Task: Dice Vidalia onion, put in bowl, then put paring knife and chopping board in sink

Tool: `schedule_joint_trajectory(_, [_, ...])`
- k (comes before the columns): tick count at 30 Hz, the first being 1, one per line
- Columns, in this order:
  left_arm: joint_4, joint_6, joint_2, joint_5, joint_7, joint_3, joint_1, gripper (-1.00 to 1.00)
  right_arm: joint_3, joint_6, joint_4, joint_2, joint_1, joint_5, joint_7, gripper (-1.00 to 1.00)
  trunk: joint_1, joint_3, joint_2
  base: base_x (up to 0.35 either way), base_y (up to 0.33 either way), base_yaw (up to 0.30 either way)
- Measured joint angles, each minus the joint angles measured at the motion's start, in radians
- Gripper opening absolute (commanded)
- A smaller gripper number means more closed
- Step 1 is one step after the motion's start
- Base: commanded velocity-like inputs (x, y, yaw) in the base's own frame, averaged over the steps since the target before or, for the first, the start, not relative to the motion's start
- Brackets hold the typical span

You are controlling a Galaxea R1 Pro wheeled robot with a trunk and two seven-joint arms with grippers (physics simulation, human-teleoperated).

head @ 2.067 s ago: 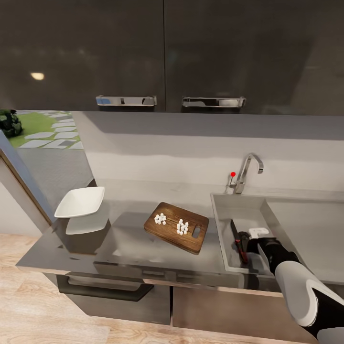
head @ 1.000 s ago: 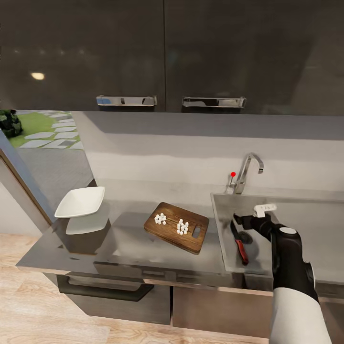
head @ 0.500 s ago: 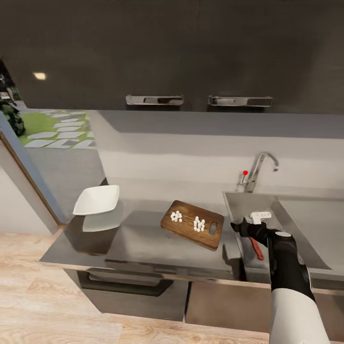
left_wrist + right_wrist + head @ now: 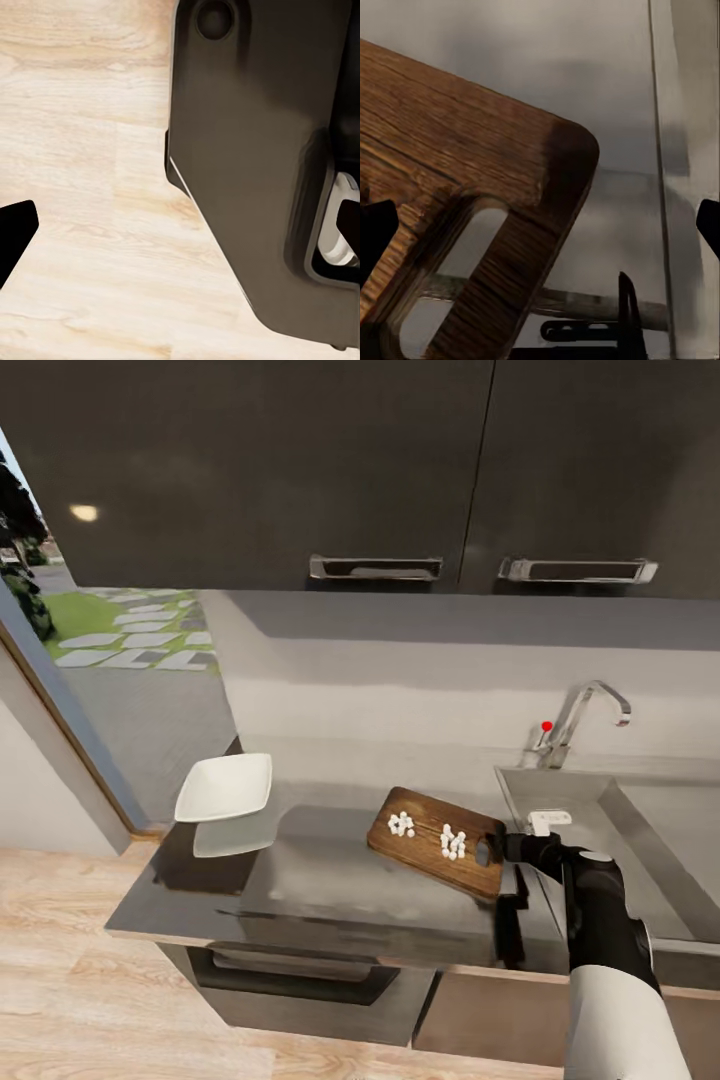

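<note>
Here my right arm reaches forward, its gripper [image 4: 512, 847] at the board's [image 4: 437, 841] handle end, jaws spread wide. I cannot tell my left jaws' state.

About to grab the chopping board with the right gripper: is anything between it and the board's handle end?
Nothing visible. The right gripper sits at the chopping board's handle-hole end, open. Diced onion pieces lie on the board.

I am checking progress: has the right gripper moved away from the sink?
Yes. The right gripper left the sink basin, moving left toward the chopping board.
</note>
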State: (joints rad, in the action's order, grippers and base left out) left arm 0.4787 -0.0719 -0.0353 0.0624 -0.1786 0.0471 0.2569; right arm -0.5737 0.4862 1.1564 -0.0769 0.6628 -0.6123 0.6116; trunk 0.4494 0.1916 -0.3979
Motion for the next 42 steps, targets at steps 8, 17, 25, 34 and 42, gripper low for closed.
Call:
schedule_joint_trajectory(8, [0.0, 0.0, 0.001, 0.0, 0.0, 0.0, 0.0, 1.0, -0.072, 0.0, -0.004, -0.002, 0.0, 0.001, -0.001, 1.0, 0.0, 0.013, 0.0, 0.004, 0.003, 0.0])
schedule_joint_trajectory(17, [0.0, 0.0, 0.0, 0.0, 0.0, 0.0, 0.0, 1.0, -0.073, 0.0, -0.005, -0.002, 0.0, 0.001, -0.002, 1.0, 0.0, 0.027, 0.0, 0.084, 0.063, 0.0])
schedule_joint_trajectory(25, [-0.001, 0.0, 0.0, 0.0, 0.0, 0.0, 0.0, 1.0, -0.073, 0.0, -0.005, -0.003, 0.0, 0.001, -0.001, 1.0, 0.0, 0.04, 0.0, 0.011, 0.008, 0.0])
schedule_joint_trajectory(34, [-0.005, 0.0, 0.0, 0.0, 0.0, 0.0, 0.0, 1.0, -0.072, 0.0, -0.007, -0.005, 0.0, 0.001, -0.001, 1.0, 0.0, 0.054, 0.0, 0.0, 0.04, 0.0])
schedule_joint_trajectory(42, [-0.005, 0.0, 0.0, 0.0, 0.001, 0.0, 0.0, 1.0, -0.071, -0.006, -0.018, -0.003, 0.0, 0.003, -0.001, 1.0, 0.0, 0.067, -0.001, 0.0, 0.001, 0.0])
